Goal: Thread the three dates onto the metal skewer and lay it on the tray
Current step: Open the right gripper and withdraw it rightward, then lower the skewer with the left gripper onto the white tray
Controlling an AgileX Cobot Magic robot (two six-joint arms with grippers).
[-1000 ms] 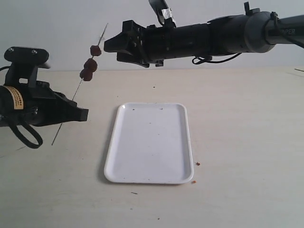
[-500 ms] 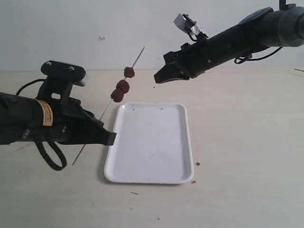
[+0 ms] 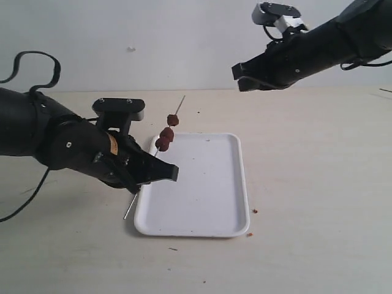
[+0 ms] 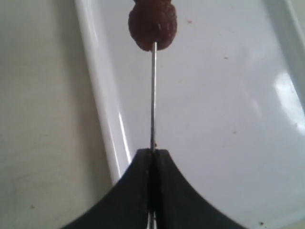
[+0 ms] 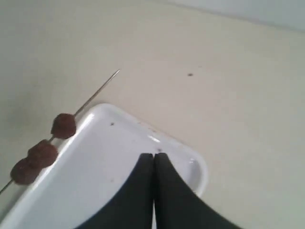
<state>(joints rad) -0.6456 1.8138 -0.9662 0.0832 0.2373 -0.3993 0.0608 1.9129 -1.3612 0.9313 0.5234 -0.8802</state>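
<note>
Jutting from left hand [image 4: 152, 155]: metal skewer [image 4: 153, 95]

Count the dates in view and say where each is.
3, all threaded on the metal skewer that the left gripper holds over the tray's edge: top date near the tip, middle date below it, bottom date lowest. None seems hidden.

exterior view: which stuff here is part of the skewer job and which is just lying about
Job: three dates, threaded on the metal skewer; tray; left gripper, clamped on the skewer.
Lying about: brown crumbs off the tray's near right corner; dark speck beyond the tray.
</note>
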